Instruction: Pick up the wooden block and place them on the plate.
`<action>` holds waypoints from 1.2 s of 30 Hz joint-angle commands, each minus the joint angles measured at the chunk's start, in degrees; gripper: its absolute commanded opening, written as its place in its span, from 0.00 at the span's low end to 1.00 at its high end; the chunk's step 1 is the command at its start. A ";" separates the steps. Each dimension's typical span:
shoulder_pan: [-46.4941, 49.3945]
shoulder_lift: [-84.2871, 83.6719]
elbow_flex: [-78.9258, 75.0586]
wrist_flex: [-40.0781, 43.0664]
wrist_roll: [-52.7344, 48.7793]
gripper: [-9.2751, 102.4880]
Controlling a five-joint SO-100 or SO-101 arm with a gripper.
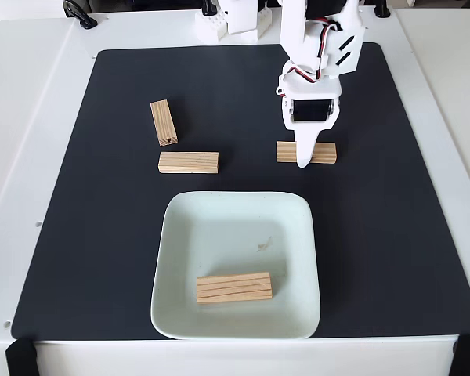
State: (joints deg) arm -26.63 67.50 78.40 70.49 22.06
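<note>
Gripper (305, 160): down low at the right-hand block, the white finger crossing right over the block's middle in the fixed view; whether the jaws are spread or pinching, I cannot tell from this angle.
Right-hand block (323, 153): flat on the mat, lying crosswise, its two ends poking out either side of the finger, sitting just above the plate's upper right corner.
Plate (219, 219): pale mint-green, square with rounded corners, resting on the lower middle of the mat, a small dark speck near its centre.
Block on the plate (233, 287): one is home, lying crosswise in the plate's lower half, grain lines running lengthwise.
Middle block (188, 162): flat on the mat just above the plate's upper left corner, also crosswise.
Far-left block (164, 122): near the middle one but apart from it, turned nearly upright in the picture, slightly slanted.
Mat (392, 235): black, covering most of the white table (31, 157).
Arm (317, 47): white, coming in from the top edge, red and black wires showing at its wrist.
</note>
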 commanded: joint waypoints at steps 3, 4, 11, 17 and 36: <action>0.00 0.35 -1.58 0.00 0.00 0.09; 0.00 0.35 -1.49 -0.26 0.00 0.08; 0.09 7.47 -1.23 -0.44 -0.53 0.08; 0.53 26.28 10.81 -7.03 -6.15 0.08; 13.27 24.96 17.67 -43.77 -15.56 0.08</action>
State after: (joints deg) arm -14.33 96.94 104.50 28.12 6.59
